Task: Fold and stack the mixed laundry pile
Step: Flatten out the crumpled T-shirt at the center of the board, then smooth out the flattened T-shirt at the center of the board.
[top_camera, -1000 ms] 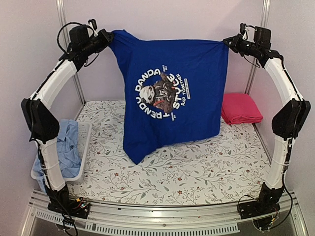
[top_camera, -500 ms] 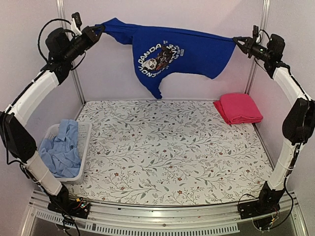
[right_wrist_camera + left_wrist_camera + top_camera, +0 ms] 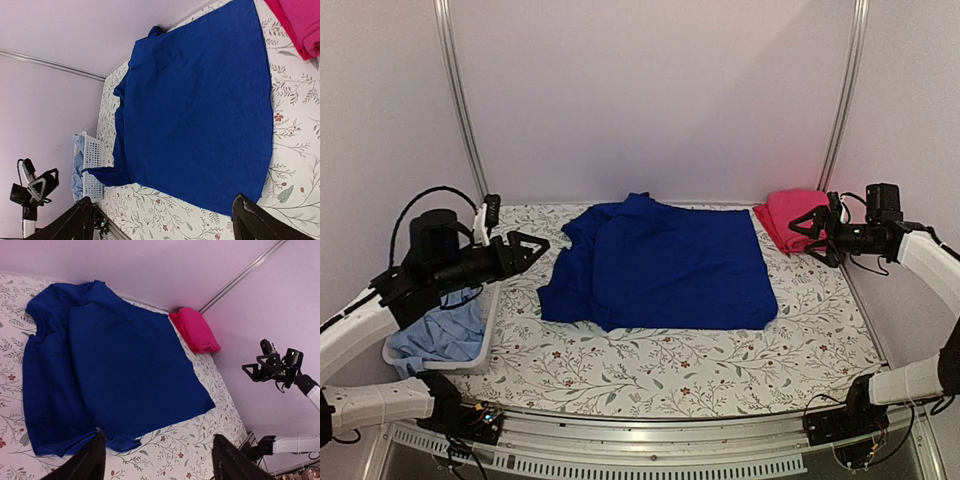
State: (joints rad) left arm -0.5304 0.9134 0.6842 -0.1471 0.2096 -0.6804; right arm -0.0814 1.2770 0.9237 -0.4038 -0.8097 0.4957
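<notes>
1. Plainly, the table [image 3: 720, 370] carries the royal-blue shirt [image 3: 665, 265] spread near its middle. No print shows, so I judge the shirt to lie face down.
2. The shirt is the step in hand: it is laid out for folding and not yet folded. Its right half lies smooth. Its left edge is rumpled, with cloth doubled over on itself.
3. The white basket [image 3: 492, 285] stands just beside the shirt's left edge and holds the light-blue shirt [image 3: 445, 335], bunched up and not yet dealt with.
4. The red-pink garment [image 3: 798, 215] lies folded by the shirt's far right corner. I cannot tell whether the two touch. I take it as the start of the stack.
5. The left fingers [image 3: 90, 465] are spread and hold nothing. They hang off the shirt's left edge, above the basket's rim, and point at the rumpled cloth.
6. The right fingers [image 3: 250, 220] are spread wide and also hold nothing. They hang off the shirt's right side, near the red-pink garment.
7. The next move probably calls for smoothing the doubled-over left edge. Each arm would then pinch one end of the same shirt edge, and the two would carry it across evenly so the fold lands square.
</notes>
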